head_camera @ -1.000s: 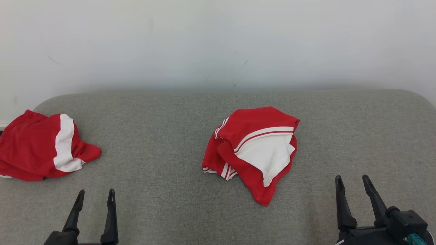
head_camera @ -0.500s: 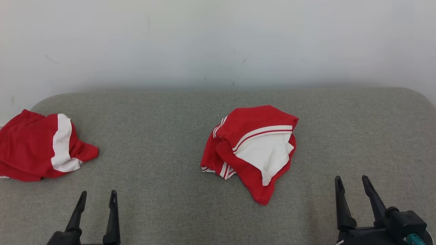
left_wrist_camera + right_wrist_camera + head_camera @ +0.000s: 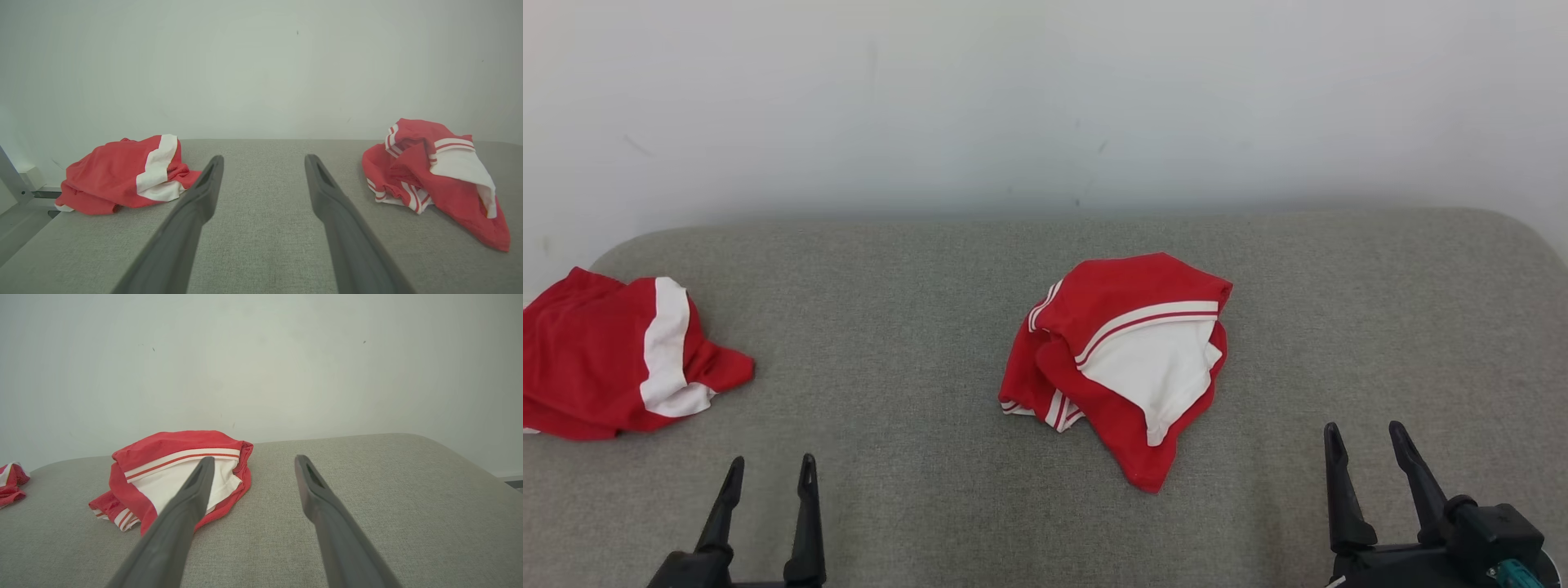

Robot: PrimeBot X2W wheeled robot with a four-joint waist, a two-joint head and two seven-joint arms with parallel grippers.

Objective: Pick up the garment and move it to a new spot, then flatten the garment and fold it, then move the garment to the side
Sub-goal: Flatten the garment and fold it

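L gripper [image 3: 772,461]: jaws spread wide, nothing between them, touching nothing; sits low at near-left over bare grey pad [image 3: 915,327]. R gripper [image 3: 1364,428]: same, fingers fully apart, empty, near-right, well to the right of garment's near corner and clear of it.

Garment [image 3: 1123,359]: red w/ white panel and red-white stripe trim, crumpled heap approx. mid-pad, a bit right of centre. Long axis runs far-to-near, slightly diagonal; a red corner points toward robot and a touch right. White panel faces up on the right side; striped hems bunch at the near-left edge.

Count: 2 red-white garments, the 2nd garment [image 3: 605,359] bunched at pad's far-left edge, well apart from the first. 2 grippers, 4 fingers. Plain pale wall [image 3: 1045,98] behind.
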